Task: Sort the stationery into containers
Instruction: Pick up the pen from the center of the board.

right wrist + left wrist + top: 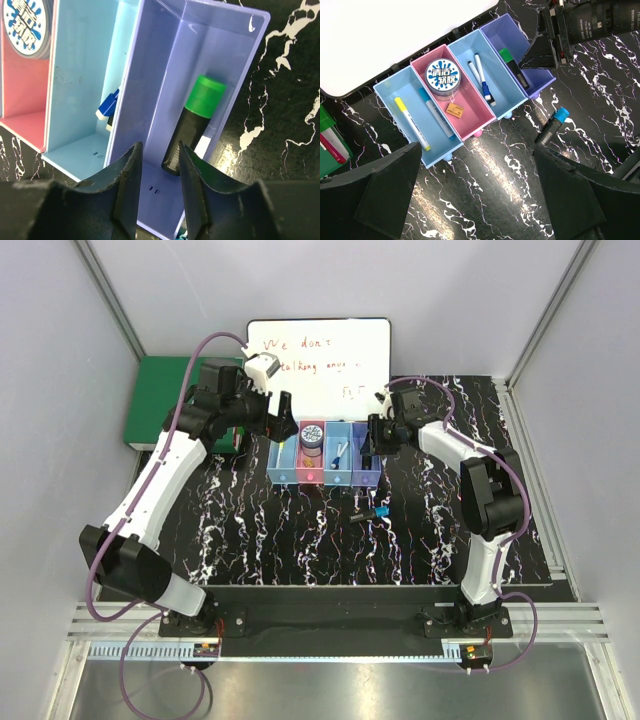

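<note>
Now, R gripper (159,150) hovers over purple bin (225,30), jaws narrowly apart, nothing btwn them. Green-capped marker (192,125) lies flat inside, centre of right wrist view, angled along the wall, prob. bc the bin's so narrow. L gripper (477,150) gapes wide, empty, above the bin row (442,152). Bins: glossy opaque plastic, rectangular. Marker: ribbed black barrel, smooth cap. Blue-capped marker (551,127) lies loose on marbled table (510,200), right of centre.

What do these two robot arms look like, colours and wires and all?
The left arm and the right arm both have smooth white shells joined by chunky black joints. A purple cable loops loosely along each one. Each arm ends in two matte black, wedge-shaped fingers.
</note>
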### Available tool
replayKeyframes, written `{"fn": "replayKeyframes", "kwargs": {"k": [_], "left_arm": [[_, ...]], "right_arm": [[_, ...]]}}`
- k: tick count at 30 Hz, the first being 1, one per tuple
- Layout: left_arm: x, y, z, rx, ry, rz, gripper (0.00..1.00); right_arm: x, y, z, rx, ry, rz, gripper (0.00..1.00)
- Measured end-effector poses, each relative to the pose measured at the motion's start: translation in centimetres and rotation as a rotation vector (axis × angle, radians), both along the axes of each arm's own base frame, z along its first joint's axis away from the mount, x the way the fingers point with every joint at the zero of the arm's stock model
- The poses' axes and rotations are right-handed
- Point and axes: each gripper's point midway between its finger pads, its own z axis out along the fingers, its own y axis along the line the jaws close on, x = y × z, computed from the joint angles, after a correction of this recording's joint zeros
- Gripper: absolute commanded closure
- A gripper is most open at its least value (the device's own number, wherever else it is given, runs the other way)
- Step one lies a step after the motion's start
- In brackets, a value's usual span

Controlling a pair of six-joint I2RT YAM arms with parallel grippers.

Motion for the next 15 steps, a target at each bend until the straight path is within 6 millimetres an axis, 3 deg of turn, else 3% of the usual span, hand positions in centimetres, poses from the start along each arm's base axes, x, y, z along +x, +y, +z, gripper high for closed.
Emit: {"fn": "replayKeyframes", "kwargs": {"k": [4,8,15], "left_arm": [[0.0,0.0,0.0,0.007,-0.007,-0.008,0.01],[-0.5,0.3,-0.8,0.032,-0.012,-0.025,0.01],[-1.9,1.1,-3.2,0.113,-0.026,-0.091,0.01]], "right_arm": [[0.4,0.2,0.6,0.001,-0.019,0.007,0.50],[0.8,0.3,2.5,-0.001,-0.071,0.035,0.43],[-1.5,0.0,10.2,-0.035,-0.236,0.232,0.43]]}}
